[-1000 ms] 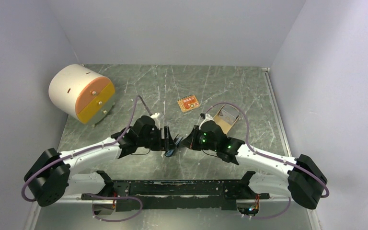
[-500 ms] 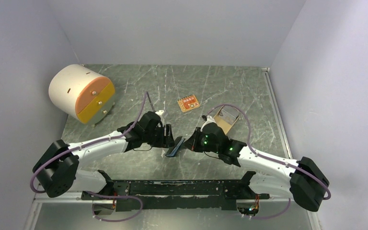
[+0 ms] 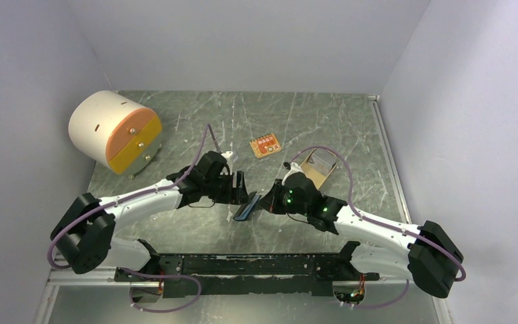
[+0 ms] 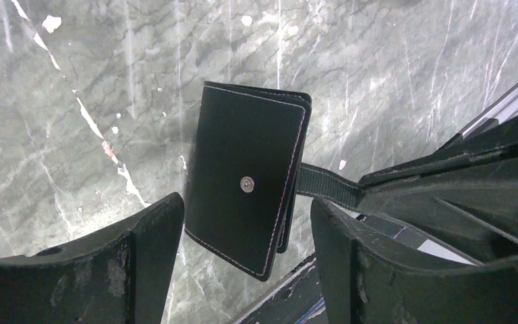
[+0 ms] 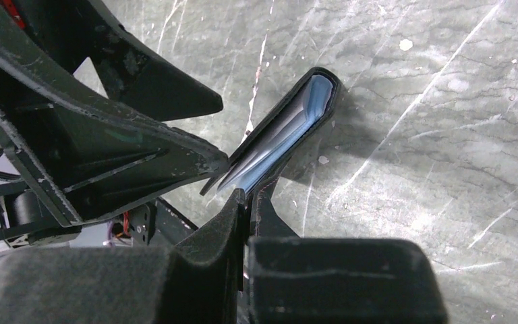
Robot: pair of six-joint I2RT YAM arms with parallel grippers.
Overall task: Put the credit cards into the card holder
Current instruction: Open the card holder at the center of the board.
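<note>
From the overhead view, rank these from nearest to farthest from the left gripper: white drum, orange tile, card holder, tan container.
1. card holder, beside the left gripper
2. orange tile, behind, centre
3. tan container, right
4. white drum, far left

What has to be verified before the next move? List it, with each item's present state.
1. Right hand shut on the card holder by its snap tab: ok.
2. Left hand open: ok.
3. Card holder between the left hand's fingers: ok.
4. Card holder spread open for loading: not ok, it is folded.
5. Credit cards in sight: cannot tell; none shows clearly.
</note>
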